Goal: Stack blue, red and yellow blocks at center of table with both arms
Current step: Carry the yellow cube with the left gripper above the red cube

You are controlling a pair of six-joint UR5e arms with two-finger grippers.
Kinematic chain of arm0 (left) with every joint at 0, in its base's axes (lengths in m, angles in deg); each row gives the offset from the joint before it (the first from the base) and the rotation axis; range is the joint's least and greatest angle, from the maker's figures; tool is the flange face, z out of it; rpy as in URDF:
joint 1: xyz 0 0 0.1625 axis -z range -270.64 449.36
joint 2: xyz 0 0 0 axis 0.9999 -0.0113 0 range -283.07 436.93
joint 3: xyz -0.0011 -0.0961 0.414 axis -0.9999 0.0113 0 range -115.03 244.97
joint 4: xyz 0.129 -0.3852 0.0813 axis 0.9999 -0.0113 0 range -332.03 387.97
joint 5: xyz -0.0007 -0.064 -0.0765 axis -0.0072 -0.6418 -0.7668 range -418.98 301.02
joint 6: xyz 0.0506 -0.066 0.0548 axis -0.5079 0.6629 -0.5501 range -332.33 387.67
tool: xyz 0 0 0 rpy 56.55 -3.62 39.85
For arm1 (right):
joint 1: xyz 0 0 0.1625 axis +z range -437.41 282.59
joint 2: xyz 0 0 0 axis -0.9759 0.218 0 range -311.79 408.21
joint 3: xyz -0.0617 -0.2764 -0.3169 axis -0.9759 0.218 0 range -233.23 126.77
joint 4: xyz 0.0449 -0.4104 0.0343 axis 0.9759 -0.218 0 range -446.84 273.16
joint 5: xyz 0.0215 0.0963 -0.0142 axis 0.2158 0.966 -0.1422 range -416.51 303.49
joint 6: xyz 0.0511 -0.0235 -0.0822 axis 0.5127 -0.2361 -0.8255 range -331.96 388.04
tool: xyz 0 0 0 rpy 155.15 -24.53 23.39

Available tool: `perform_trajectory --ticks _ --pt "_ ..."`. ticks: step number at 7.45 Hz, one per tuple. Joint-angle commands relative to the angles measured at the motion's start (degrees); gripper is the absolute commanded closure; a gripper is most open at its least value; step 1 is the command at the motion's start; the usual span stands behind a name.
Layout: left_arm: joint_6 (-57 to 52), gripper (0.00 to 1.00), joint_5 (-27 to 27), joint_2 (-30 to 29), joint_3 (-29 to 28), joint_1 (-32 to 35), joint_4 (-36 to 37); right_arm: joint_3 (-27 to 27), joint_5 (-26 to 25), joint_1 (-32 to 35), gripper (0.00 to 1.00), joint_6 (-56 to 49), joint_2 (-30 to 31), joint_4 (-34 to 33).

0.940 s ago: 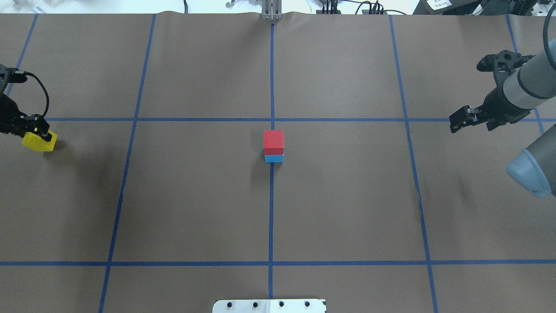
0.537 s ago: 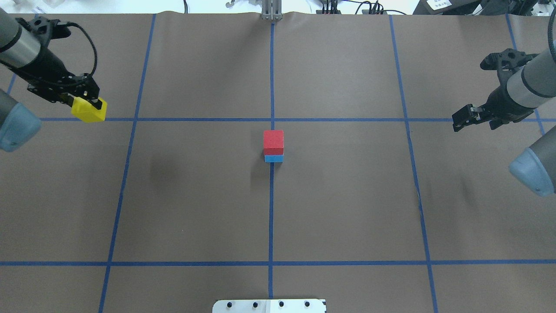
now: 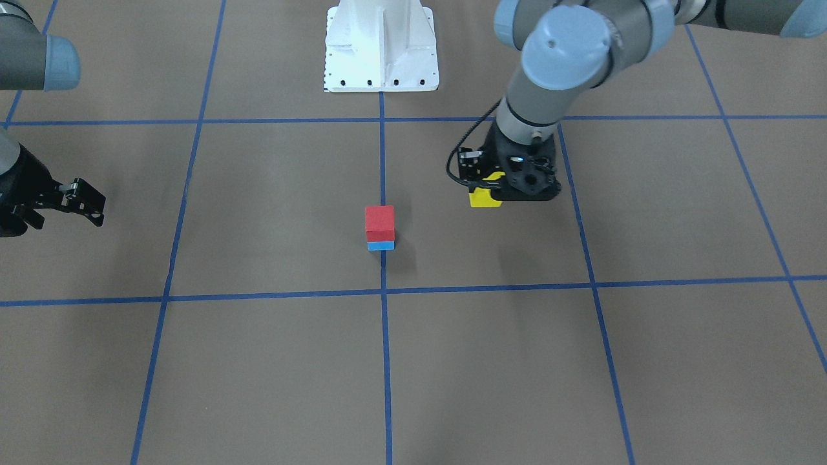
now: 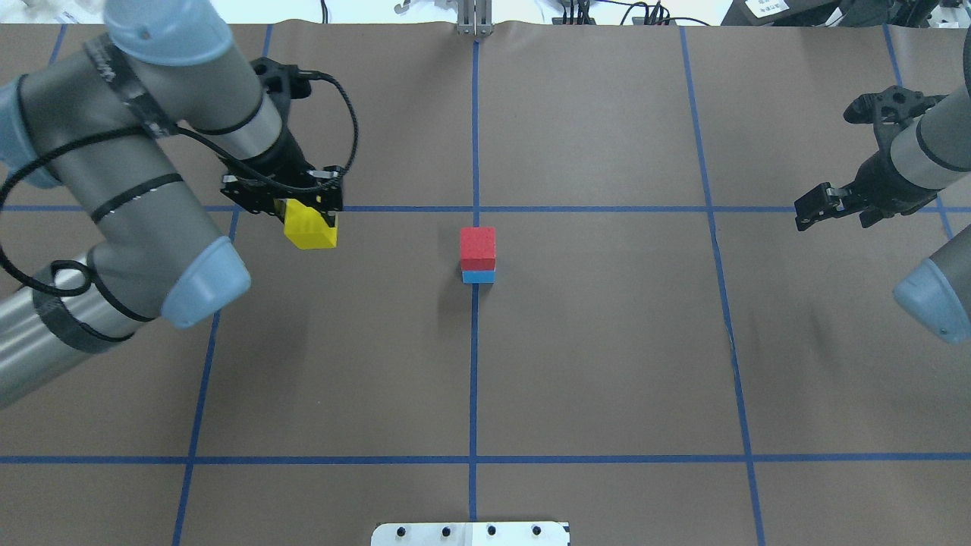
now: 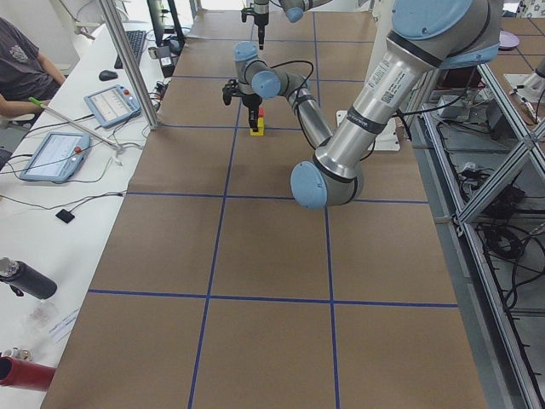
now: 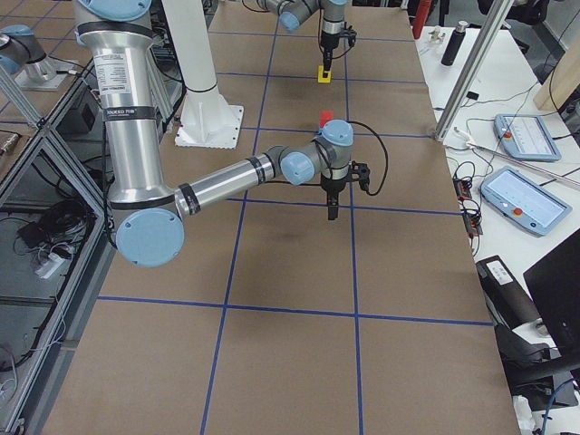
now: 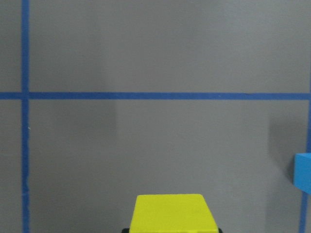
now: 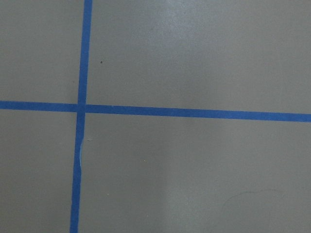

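Observation:
A red block (image 4: 477,246) sits on a blue block (image 4: 478,277) at the centre of the table (image 4: 607,341), on the middle tape line. The front-facing view shows the same red block (image 3: 379,221) over the blue block (image 3: 380,245). My left gripper (image 4: 311,220) is shut on the yellow block (image 4: 309,230) and holds it above the table, left of the stack. In the left wrist view the yellow block (image 7: 175,212) fills the bottom centre, and the blue block (image 7: 302,170) peeks in at the right edge. My right gripper (image 4: 810,208) hangs open and empty at the far right.
The white pedestal base (image 3: 380,45) stands on the robot's side of the table. A metal post (image 4: 474,19) rises at the far edge. A seated person (image 5: 21,64) and tablets (image 5: 60,153) are at a white bench beside the table.
My left arm has carried the yellow block from the far left edge rightward toward the stack. The right gripper has stayed still. The stack has not moved.

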Motion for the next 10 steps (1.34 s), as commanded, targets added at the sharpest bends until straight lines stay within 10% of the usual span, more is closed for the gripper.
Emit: perform_trajectory --ticks 1,10 --pt "5.6 1.0 3.6 -11.0 -9.6 -4.6 0.5 -0.1 0.0 0.0 0.0 0.1 0.1 0.0" --pt "5.4 1.0 3.9 -19.1 -22.1 -5.2 -1.8 0.0 0.0 -0.1 0.0 0.1 0.4 0.4"
